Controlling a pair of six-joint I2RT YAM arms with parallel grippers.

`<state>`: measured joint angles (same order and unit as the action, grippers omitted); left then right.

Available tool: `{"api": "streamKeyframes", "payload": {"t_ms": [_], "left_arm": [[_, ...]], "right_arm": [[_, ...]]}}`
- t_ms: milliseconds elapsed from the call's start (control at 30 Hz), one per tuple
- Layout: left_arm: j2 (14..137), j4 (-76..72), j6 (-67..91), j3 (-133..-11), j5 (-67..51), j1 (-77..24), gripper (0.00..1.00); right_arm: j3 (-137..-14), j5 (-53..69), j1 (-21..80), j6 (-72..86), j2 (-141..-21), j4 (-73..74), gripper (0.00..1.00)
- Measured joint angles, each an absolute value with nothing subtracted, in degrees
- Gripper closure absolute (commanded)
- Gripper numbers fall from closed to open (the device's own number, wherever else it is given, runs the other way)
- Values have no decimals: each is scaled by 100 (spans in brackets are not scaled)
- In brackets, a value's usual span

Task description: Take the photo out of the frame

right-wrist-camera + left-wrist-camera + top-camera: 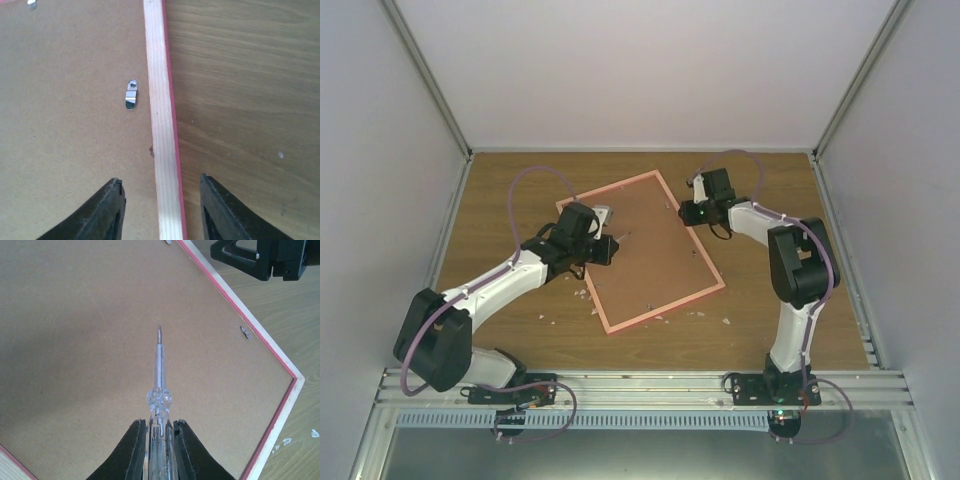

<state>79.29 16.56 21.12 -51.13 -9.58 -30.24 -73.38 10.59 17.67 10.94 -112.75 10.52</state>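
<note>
The frame (665, 310) lies face down on the table, its brown backing board (650, 250) up inside a pale rim with a pink outer edge. The photo is hidden under the board. My left gripper (160, 429) is shut on a clear-handled screwdriver (159, 371), whose tip hovers over the middle of the board (75, 340). In the top view this gripper (608, 247) sits over the frame's left part. My right gripper (161, 196) is open and straddles the frame's right rim (162, 110), one finger over the board and one over the table. In the top view it (693, 193) is at the frame's far right edge.
Small metal retaining tabs (131, 94) (244, 332) sit on the board near the rim. Small white fragments (585, 295) (725, 322) (314, 433) lie on the wooden table beside the frame. White walls enclose the table on three sides.
</note>
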Motion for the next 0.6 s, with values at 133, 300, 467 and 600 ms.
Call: {"api": "streamKeyframes", "payload": {"t_ms": [133,300,467,600], "left_arm": [[7894,1662,2152,-5113,-965,-3022,100],[7889,1721,2209,-5109,-993,-3022,100],[7889,1721,2257,-5092,-1048,-3024,100],[7889,1721,2285,-5078,-1066,-3039,100]], "right_arm": [[-7054,989,1769,1199,-10884,1197,47],[-5970,873,1778,1662,-9734,1400,35],[-4794,718,1874,2303,-8464,1643,26],[-4176,685,1964,2759,-7780,1855,25]]}}
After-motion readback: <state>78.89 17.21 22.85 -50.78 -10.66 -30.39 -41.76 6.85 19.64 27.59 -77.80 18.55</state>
